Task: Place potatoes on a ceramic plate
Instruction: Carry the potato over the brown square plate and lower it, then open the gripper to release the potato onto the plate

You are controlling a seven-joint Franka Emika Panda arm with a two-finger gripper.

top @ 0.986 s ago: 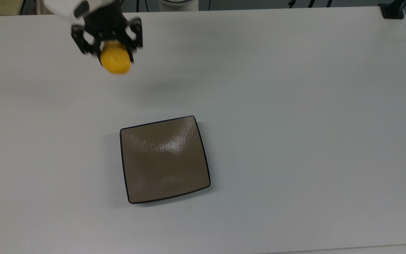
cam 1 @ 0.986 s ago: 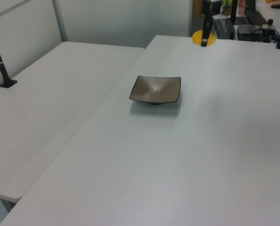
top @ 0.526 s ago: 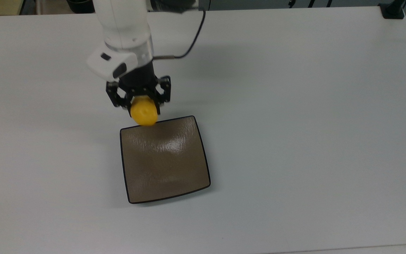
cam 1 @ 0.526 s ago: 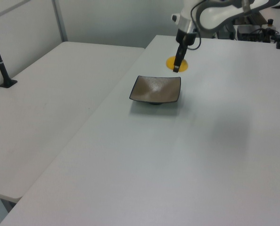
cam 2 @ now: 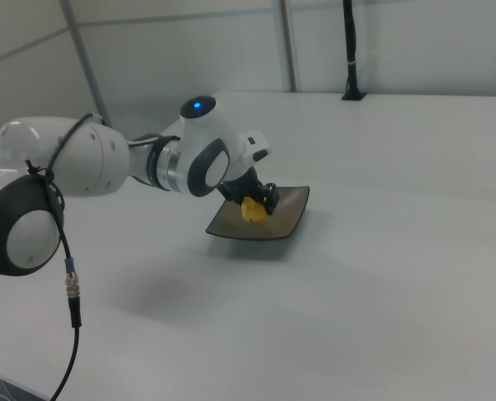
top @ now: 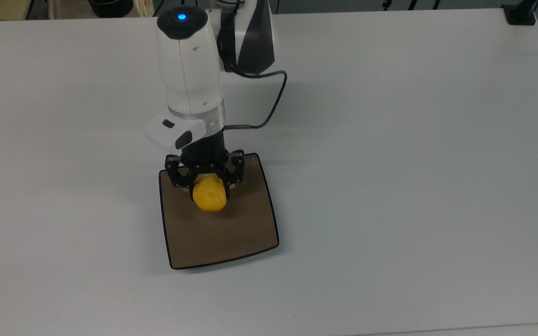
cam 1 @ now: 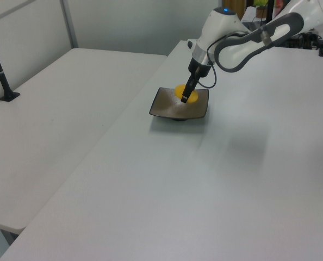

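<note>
White table (top: pixel 390 186), matte, bearing one dish near the middle of the top view. Ceramic plate (top: pixel 231 238): square, glossy brown, rounded corners, thin black rim, slightly dished; the part nearest the top view's lower edge is bare, the upper part is covered by the arm's tooling. Potato (top: pixel 209 197): one small bright yellow oval lump, smooth with shallow dimples, much smaller than the plate; placed over the plate's upper-left portion in the top view; whether it touches the plate surface cannot be told. Gripper (top: pixel 206 184): black, two-fingered, pointing down, fingers clamped on either side of the potato. Behind it, the white arm (top: pixel 189 70) with a lit blue indicator at its top and a black cable (top: pixel 273 105) looping off toward the top view's right. A second white table (cam 1: pixel 58 119) stands at the left view's left, right up against the first.
</note>
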